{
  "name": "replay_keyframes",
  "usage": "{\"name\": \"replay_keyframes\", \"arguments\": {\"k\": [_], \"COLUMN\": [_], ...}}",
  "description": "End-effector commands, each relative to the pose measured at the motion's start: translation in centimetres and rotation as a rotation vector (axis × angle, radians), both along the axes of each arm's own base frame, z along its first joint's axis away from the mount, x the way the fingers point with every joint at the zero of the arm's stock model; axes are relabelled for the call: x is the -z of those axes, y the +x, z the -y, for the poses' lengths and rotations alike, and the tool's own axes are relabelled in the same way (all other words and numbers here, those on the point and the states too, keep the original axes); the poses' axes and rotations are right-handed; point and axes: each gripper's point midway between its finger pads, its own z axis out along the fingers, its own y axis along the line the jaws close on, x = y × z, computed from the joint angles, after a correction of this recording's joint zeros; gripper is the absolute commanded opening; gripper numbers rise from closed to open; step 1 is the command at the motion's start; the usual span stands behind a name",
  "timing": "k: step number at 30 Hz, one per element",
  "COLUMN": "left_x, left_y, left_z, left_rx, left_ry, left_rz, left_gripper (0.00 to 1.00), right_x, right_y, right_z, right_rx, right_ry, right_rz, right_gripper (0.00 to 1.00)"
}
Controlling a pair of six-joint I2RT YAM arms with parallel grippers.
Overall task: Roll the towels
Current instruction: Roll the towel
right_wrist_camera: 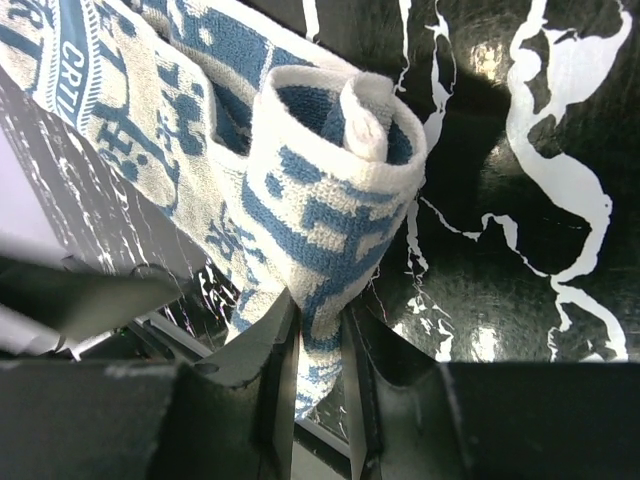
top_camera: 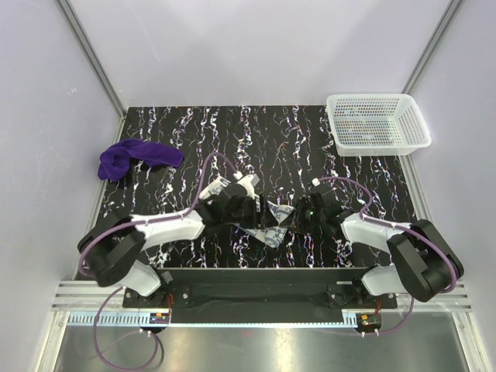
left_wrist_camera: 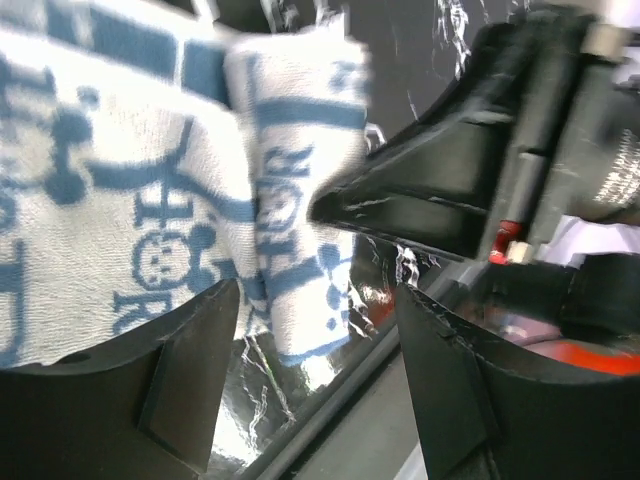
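White cloth printed in blue-grey, the patterned towel (top_camera: 271, 231) sits near the front edge of the black marbled bench (top_camera: 232, 132), strung between the two arms. From the overhead camera its long axis runs left to right across the bench, on a slight slant.

The right gripper (right_wrist_camera: 320, 320) has its jaws clamped on one end of that towel, which is partly wound into a loose roll. The right wrist camera looks into the roll's open end, a smaller curl of cloth tucked inside it. The roll's axis points back towards the jaws, and the unrolled length trails away to the upper left of that view.

The left gripper (left_wrist_camera: 315, 300) has its jaws standing well apart. A folded corner of the towel hangs down between them, and the flat printed part spreads beyond the left-hand jaw. The cloth does not touch the other jaw. The dark body of the right gripper fills the upper right of that view, close by.

Bunched into a lump, the purple towel (top_camera: 136, 157) lies at the far left of the bench, its longer side running left to right, well apart from both arms. A white mesh basket (top_camera: 377, 146) stands in the far right corner.
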Motion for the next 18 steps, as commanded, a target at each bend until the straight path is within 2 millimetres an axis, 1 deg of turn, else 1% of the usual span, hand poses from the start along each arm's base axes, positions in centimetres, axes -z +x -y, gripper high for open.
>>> {"name": "replay_keyframes", "arguments": {"k": [1, 2, 3, 5, 6, 8, 9, 11, 12, 18], "left_x": [-2.4, -2.4, -3.0, -3.2, -3.5, -3.4, -3.3, -2.6, -2.3, -0.7], "left_y": [0.8, 0.4, -0.2, -0.8, -1.6, -2.3, -2.8, -3.4, -3.7, -4.2], "left_z": [-1.2, -1.4, -0.7, -0.2, 0.6, 1.1, 2.0, 2.4, 3.1, 4.3], "left_rx": [0.002, 0.030, 0.040, 0.067, 0.088, 0.125, 0.139, 0.176, 0.185, 0.214], "left_ry": [0.249, 0.295, 0.314, 0.349, 0.361, 0.402, 0.428, 0.479, 0.504, 0.570], "left_rz": [0.317, 0.363, 0.416, 0.476, 0.511, 0.558, 0.587, 0.613, 0.630, 0.654], "left_gripper": [0.68, 0.68, 0.68, 0.68, 0.68, 0.68, 0.68, 0.68, 0.68, 0.68], "right_x": [-1.3, -1.2, -1.3, -1.6, -1.7, -2.0, -2.1, -2.2, -2.3, -2.8], "right_y": [0.7, 0.4, 0.4, 0.4, 0.5, 0.5, 0.5, 0.4, 0.4, 0.2], "right_z": [-0.1, 0.1, 0.1, 0.2, 0.2, 0.1, 0.0, 0.1, 0.0, 0.1], "right_rx": [-0.015, -0.016, -0.016, -0.016, -0.016, -0.018, -0.020, -0.021, -0.027, -0.029], "right_ry": [-0.037, -0.050, -0.053, -0.060, -0.060, -0.062, -0.059, -0.062, -0.058, -0.062], "right_rz": [0.040, 0.022, 0.024, 0.021, 0.022, 0.019, 0.020, 0.012, 0.013, 0.011], "right_gripper": [0.27, 0.27, 0.27, 0.27, 0.27, 0.27, 0.27, 0.27, 0.27, 0.27]}}
